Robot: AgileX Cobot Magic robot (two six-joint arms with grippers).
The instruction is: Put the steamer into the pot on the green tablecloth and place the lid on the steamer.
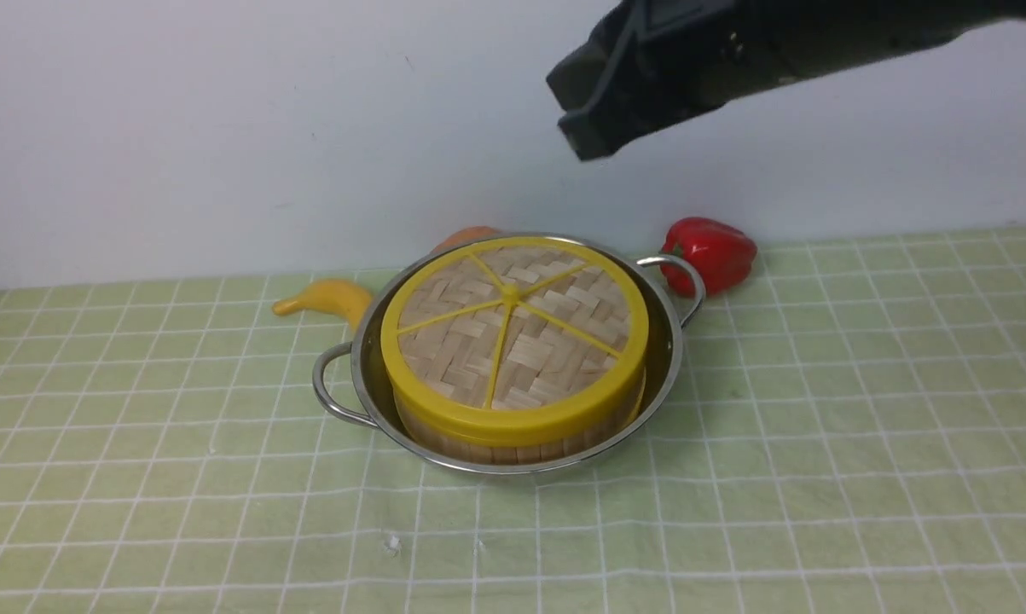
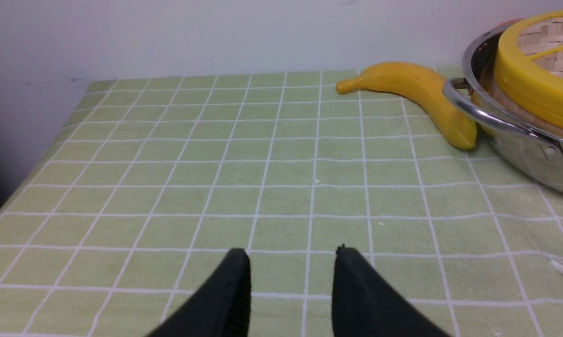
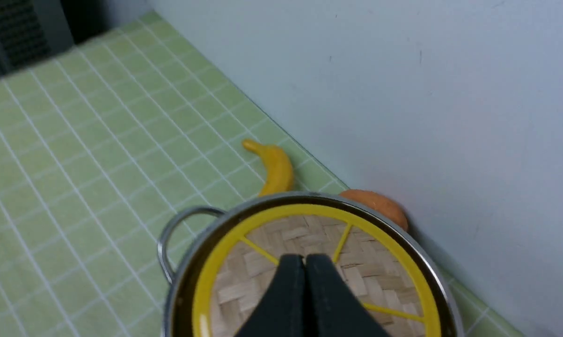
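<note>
The steel pot (image 1: pixel 670 341) stands on the green tablecloth (image 1: pixel 862 426) near the back wall. The steamer (image 1: pixel 513 443) sits inside it, and the woven lid (image 1: pixel 513 333) with yellow spokes lies flat on top, hiding the buns. My right gripper (image 1: pixel 576 115) hangs high above the pot's far right side; in the right wrist view it (image 3: pixel 304 257) is shut and empty over the lid (image 3: pixel 379 276). My left gripper (image 2: pixel 293 255) is open and empty, low over bare cloth, with the pot (image 2: pixel 520 140) and lid (image 2: pixel 529 79) off to one side.
A yellow banana (image 1: pixel 329 300) lies behind the pot's left handle, also seen in the left wrist view (image 2: pixel 417 93). An orange fruit (image 1: pixel 470 236) sits behind the pot against the wall. A red bell pepper (image 1: pixel 710 251) lies by the right handle.
</note>
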